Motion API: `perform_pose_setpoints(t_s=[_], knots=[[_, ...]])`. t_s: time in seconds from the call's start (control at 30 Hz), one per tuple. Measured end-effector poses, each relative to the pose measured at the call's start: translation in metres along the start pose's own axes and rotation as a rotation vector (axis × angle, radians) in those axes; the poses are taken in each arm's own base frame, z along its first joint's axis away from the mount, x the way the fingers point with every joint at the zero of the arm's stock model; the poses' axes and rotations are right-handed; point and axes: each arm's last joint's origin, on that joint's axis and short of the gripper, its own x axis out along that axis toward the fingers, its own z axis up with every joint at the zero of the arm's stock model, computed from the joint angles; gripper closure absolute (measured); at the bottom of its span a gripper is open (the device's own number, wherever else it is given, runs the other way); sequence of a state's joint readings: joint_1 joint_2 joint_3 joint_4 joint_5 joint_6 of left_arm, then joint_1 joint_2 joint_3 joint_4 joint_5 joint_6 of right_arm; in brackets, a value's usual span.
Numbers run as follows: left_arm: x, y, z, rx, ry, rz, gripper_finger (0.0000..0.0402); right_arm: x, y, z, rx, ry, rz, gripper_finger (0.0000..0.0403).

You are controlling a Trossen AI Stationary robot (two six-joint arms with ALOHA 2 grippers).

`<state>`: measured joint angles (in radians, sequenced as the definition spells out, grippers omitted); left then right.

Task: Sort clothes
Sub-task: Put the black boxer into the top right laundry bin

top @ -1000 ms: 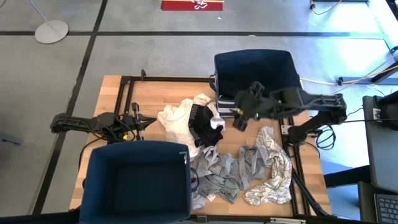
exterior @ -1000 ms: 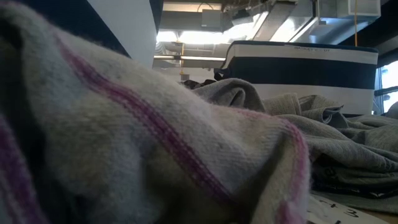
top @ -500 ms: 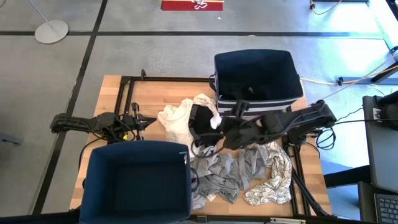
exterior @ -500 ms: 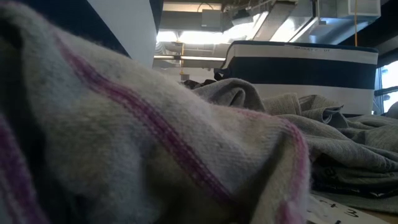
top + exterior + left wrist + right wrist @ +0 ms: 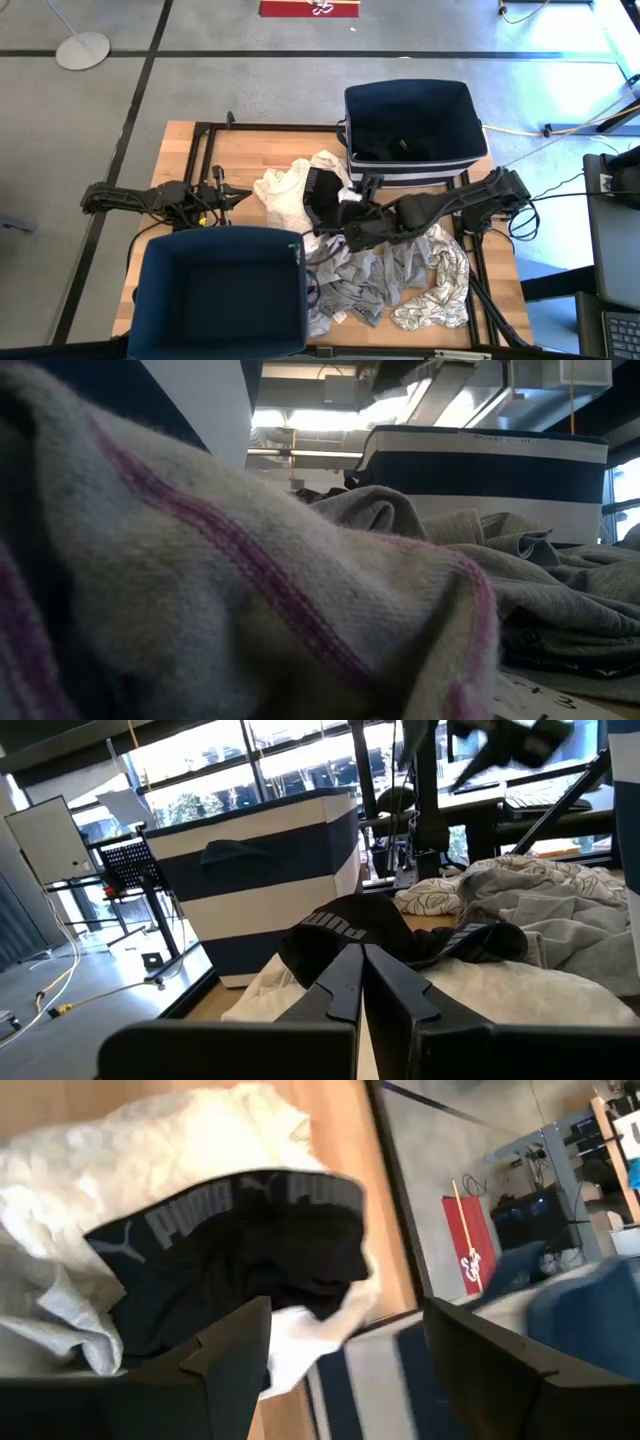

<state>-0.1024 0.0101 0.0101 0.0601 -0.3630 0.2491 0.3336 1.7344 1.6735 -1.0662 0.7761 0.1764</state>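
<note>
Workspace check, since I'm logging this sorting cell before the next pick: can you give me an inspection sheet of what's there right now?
Surface: wooden table, bare along the far left part.
Job's things: black garment lies on the white garment; grey garments and the squiggle-print garment are heaped at the near right.
Clutter: two navy bins, the far bin and the near bin.
Grippers: right gripper is open, over the black garment; left gripper is shut, waiting at the table's left.
Cables: one runs off the right arm towards the floor.
Surroundings: a round stand base and a red mat on the floor.
</note>
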Motion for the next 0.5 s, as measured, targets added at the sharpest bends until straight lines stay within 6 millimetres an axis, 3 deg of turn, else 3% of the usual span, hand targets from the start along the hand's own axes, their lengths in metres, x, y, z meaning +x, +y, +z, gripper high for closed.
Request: perform_pose_setpoints(t_s=[0.27,0.5], knots=[[0.0,0.0,0.0,0.011,-0.003,0.001,0.0399,0.048,0.028,-0.023,-0.023,-0.033,0.009,0.0142],[0.0,0.0,0.0,0.008,-0.003,0.001,0.0399,0.085,0.026,-0.034,0.045,-0.084,-0.011,0.0142]])
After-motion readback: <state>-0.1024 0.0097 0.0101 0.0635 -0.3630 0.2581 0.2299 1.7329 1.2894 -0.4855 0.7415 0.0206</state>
